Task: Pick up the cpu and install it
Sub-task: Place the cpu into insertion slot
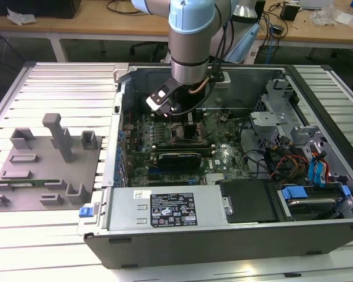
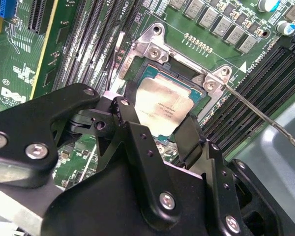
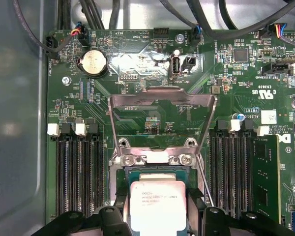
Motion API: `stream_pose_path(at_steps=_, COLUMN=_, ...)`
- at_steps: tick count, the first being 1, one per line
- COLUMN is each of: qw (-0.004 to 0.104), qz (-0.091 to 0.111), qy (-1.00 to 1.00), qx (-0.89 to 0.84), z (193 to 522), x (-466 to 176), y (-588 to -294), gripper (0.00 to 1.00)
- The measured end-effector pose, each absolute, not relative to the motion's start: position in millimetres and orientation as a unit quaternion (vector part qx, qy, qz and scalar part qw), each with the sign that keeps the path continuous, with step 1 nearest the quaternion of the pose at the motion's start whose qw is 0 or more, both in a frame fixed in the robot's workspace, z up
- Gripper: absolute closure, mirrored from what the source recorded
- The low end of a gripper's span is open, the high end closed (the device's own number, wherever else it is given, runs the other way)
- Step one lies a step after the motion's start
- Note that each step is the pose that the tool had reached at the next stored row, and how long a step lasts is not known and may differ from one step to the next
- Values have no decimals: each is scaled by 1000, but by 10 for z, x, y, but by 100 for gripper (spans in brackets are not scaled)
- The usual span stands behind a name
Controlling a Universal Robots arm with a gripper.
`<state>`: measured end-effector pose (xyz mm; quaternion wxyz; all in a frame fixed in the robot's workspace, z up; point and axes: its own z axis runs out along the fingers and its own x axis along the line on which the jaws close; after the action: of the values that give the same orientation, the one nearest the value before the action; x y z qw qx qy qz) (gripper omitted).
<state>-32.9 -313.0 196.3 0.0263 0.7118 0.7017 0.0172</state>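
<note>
The cpu (image 2: 160, 105), a small square chip with a pale silver top, sits between my two black fingers (image 2: 129, 123), right over the open socket (image 2: 155, 51) on the green motherboard. In the first wrist view the cpu (image 3: 157, 202) lies level inside the socket's frame, a finger against each of two opposite edges. My gripper (image 2: 157, 120) is shut on the cpu. The socket's metal load plate (image 3: 162, 98) is swung back and stands open. Its thin lever (image 2: 258, 110) sticks out to one side. In the exterior view the arm (image 1: 191, 41) reaches down into the open computer case (image 1: 223, 235).
Black memory slots (image 3: 78, 172) flank the socket on both sides, and one holds a green stick (image 3: 266, 172). Cables (image 1: 282, 161) and drive bays fill the case at the exterior view's right. A grey tray (image 1: 47, 170) with upright holders lies outside the case on the exterior view's left.
</note>
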Motion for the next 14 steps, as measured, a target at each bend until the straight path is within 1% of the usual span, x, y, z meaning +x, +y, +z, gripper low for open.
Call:
stream_pose_path(at_steps=5, qw=26, qz=17, qy=702, qx=712, z=1963, x=-330, y=-3130, gripper=44)
stream_pose_path(at_steps=7, qw=26, qz=17, qy=702, qx=712, z=1962, x=-329, y=-3130, gripper=43)
stream_pose_path(at_steps=8, qw=26, qz=17, qy=702, qx=712, z=1962, x=-329, y=-3130, gripper=37)
stream_pose_path(at_steps=14, qw=26, qz=17, qy=702, qx=712, z=1994, x=-329, y=-3130, gripper=37)
